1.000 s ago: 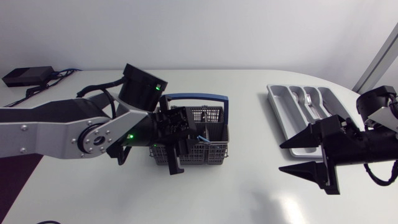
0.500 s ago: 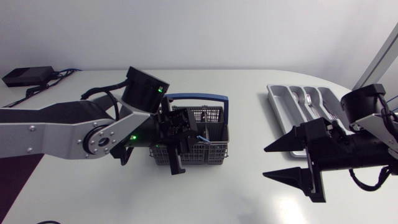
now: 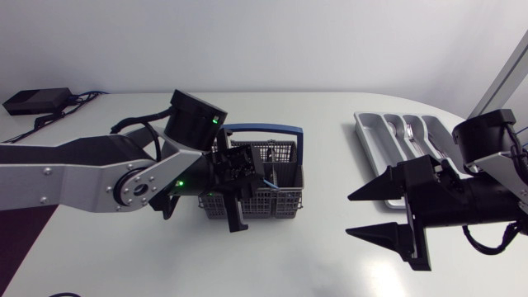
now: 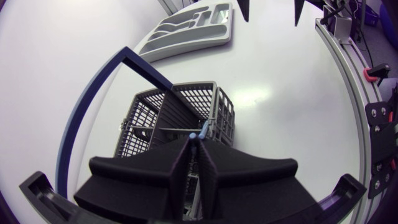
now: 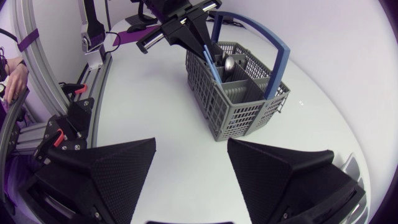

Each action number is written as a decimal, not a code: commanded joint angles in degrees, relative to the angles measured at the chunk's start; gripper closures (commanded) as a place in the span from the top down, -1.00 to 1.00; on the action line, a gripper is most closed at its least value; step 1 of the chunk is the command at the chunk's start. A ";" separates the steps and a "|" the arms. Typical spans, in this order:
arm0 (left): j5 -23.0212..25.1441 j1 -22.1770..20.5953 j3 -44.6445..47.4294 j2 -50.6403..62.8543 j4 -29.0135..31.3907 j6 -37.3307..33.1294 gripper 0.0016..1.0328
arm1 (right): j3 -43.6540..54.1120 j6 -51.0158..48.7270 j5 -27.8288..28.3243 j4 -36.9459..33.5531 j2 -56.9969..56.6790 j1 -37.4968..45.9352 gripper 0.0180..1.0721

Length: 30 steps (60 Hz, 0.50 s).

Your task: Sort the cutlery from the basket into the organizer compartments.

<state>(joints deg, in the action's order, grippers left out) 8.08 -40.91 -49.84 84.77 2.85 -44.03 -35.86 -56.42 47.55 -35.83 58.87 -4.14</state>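
A grey mesh basket [image 3: 280,202] with a blue carry handle [image 3: 260,129] stands mid-table. My left gripper [image 3: 234,216] hangs over its near left compartment, shut on the tip of a blue-handled piece of cutlery [image 4: 199,132]. In the right wrist view that blue handle [image 5: 210,63] rises out of the basket [image 5: 239,115] beside a metal spoon [image 5: 229,62]. The grey organizer [image 3: 373,136] lies at the far right, with forks [image 3: 410,132] in one compartment. My right gripper [image 3: 353,214] hovers open over the table between basket and organizer, holding nothing.
A black power brick [image 3: 33,101] with cables lies at the table's back left corner. Bare white tabletop stretches in front of the basket and between it and the organizer [image 4: 186,31].
My left gripper's fingers have come together on the blue handle inside the basket. The right gripper has shifted left, toward the basket.
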 commanded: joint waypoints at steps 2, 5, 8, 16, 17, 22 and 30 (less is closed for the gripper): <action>0.19 -0.40 0.71 -0.57 0.22 -1.41 -0.93 | 1.58 2.46 -0.35 0.50 -1.04 -1.31 0.58; 0.19 -0.32 0.36 -1.63 1.63 -1.41 -0.93 | 1.58 3.07 -0.35 0.50 -1.39 -2.01 0.58; 0.19 -0.32 0.10 -2.68 2.68 -1.50 -0.93 | 1.58 3.95 -0.62 0.68 -2.01 -2.80 0.58; 0.19 -0.32 -0.96 -5.93 6.29 -1.50 -0.93 | 1.58 5.97 -1.23 1.47 -3.41 -4.47 0.59; 0.19 -0.32 -1.22 -6.46 6.90 -1.50 -0.93 | 1.58 6.15 -1.41 1.47 -3.50 -4.65 0.61; 0.27 -0.40 -3.15 -9.45 10.51 -1.14 -0.93 | 1.58 7.82 -2.02 1.73 -4.99 -6.23 0.63; 0.27 -1.02 -5.97 -12.97 14.99 -0.71 -0.93 | 1.58 9.75 -3.08 2.17 -6.93 -8.25 0.63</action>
<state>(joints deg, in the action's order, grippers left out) 8.10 -41.32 -52.73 74.48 16.23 -44.18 -35.75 -48.99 45.04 -34.20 53.01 -11.25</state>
